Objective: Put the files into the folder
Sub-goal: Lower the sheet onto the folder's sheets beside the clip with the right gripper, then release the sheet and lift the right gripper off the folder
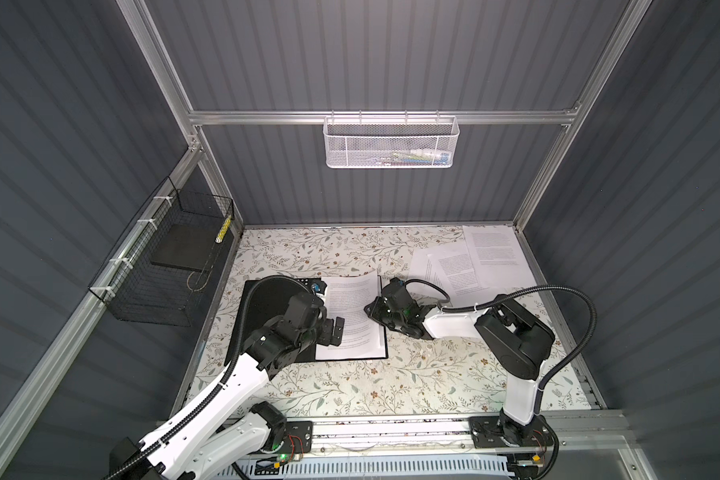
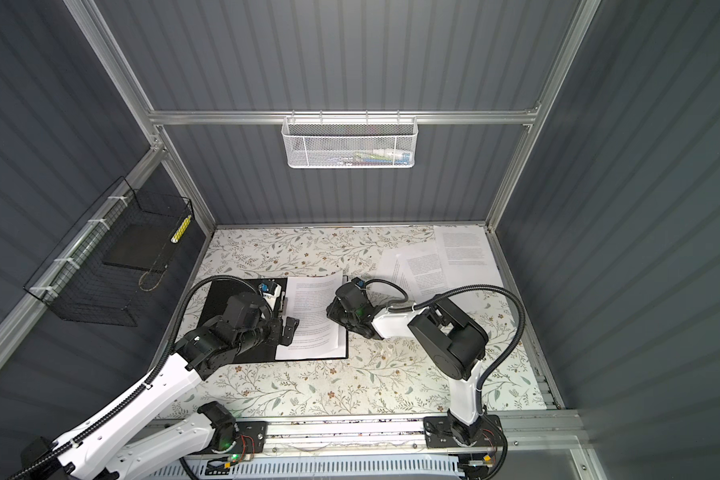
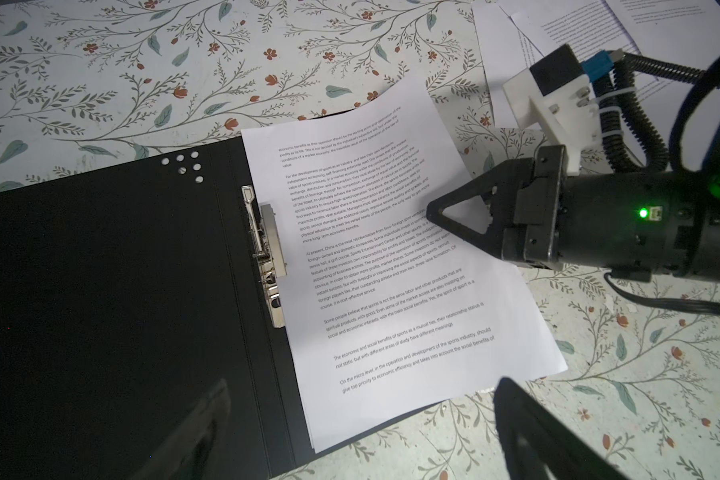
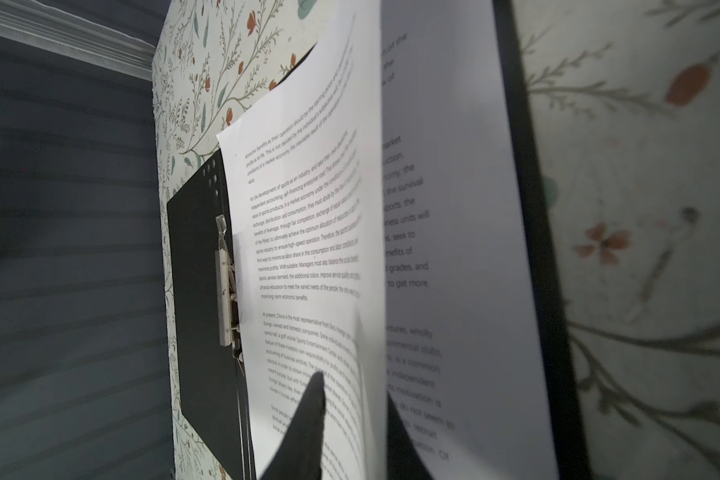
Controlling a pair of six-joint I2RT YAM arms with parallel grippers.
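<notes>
1. While both arms hang over the flowered table (image 1: pixel 391 386), the folder (image 3: pixel 100 291) lies open and flat, left of the middle, with its black inside facing up.
2. A few papers (image 1: pixel 352 303) rest on its right half, just beside the metal clip (image 3: pixel 267 249). The top sheet (image 3: pixel 391 249) is skewed and pokes past the far edge.
3. Other loose papers (image 1: pixel 491 249) lie in the far right corner.
4. The left gripper (image 1: pixel 334 330) hovers over the papers' left edge, fingers spread wide, holding nothing.
5. The right gripper (image 4: pixel 354 390) sits at their right edge, fingers slightly apart on either side of the top sheet's lifted edge.
</notes>
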